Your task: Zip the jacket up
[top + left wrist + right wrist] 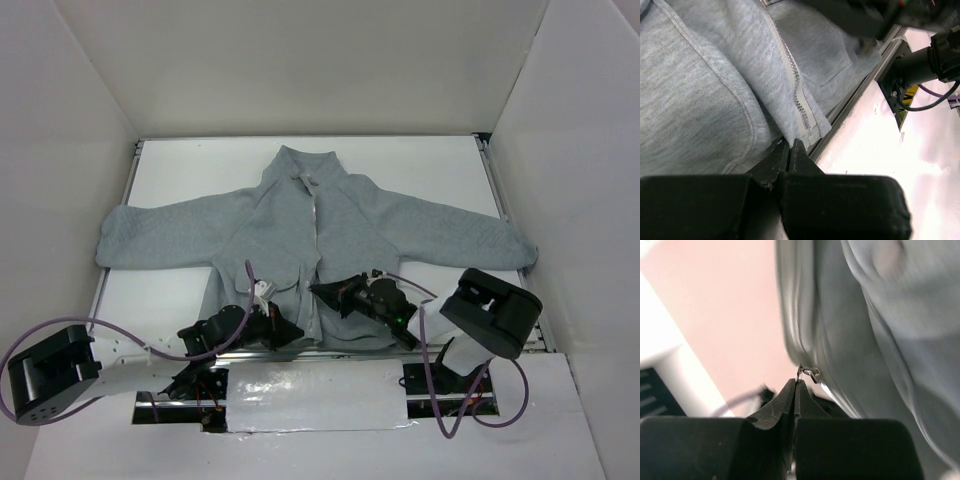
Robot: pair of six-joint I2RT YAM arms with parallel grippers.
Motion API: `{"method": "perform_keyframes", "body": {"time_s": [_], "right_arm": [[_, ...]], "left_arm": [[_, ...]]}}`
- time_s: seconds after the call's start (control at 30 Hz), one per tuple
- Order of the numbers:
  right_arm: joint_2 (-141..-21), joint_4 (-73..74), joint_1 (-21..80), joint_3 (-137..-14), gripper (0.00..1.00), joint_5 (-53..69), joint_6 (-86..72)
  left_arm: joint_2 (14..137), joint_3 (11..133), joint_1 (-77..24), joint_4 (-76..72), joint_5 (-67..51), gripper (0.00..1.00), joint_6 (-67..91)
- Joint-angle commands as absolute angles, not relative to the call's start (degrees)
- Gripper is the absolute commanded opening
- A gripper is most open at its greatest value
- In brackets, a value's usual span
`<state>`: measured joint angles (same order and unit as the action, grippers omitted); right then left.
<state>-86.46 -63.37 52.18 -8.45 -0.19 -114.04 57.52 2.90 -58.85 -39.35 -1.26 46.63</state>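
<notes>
While jacket [320, 230] lies on white walled table [430, 160], L pincer [791, 146] clamps hem [807, 136], R pincer [796, 382] zipper pull [811, 374].

The left arm [125, 368] is showing a white tubular link and a boxy black joint housing [48, 378], with a purple cable [60, 321] looping off it. The right arm [458, 357] is showing a rounded black motor housing [492, 310] and a purple lead [431, 385] of its own. Both wrists are looking black. A green light [400, 318] is glowing on the right one, and white and red wires [262, 290] are sticking out of the left one. The left gripper [791, 146] and the right gripper [796, 382] are presenting matte black wedge-shaped fingers on wide black blocks.
</notes>
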Motion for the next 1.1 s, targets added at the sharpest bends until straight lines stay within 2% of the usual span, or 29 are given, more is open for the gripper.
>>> {"method": "perform_keyframes", "body": {"time_s": [0.0, 0.5, 0.9, 1.0, 1.07], "right_arm": [[-88.67, -70.05, 46.86, -13.44, 0.00, -2.47, -131.67], [-100.98, -63.11, 35.78, -32.34, 0.00, -0.26, -130.61], [-96.59, -47.29, 29.72, -36.91, 0.00, 1.93, -127.79], [-98.61, -53.16, 28.13, -36.83, 0.00, 3.69, -129.55], [-95.82, -54.58, 27.77, -36.48, 0.00, 3.69, -129.90]], "left_arm": [[54.94, 1.05, -60.73, -33.67, -3.43, 0.00, 46.05], [50.10, 0.26, -64.42, -27.61, -0.26, 0.00, 49.13], [45.97, 0.18, -68.46, -23.38, 3.51, 0.00, 52.38], [46.23, 1.05, -70.66, -21.28, 4.74, 0.00, 53.17], [45.71, 1.84, -73.03, -18.91, 6.41, 0.00, 54.22]]}}
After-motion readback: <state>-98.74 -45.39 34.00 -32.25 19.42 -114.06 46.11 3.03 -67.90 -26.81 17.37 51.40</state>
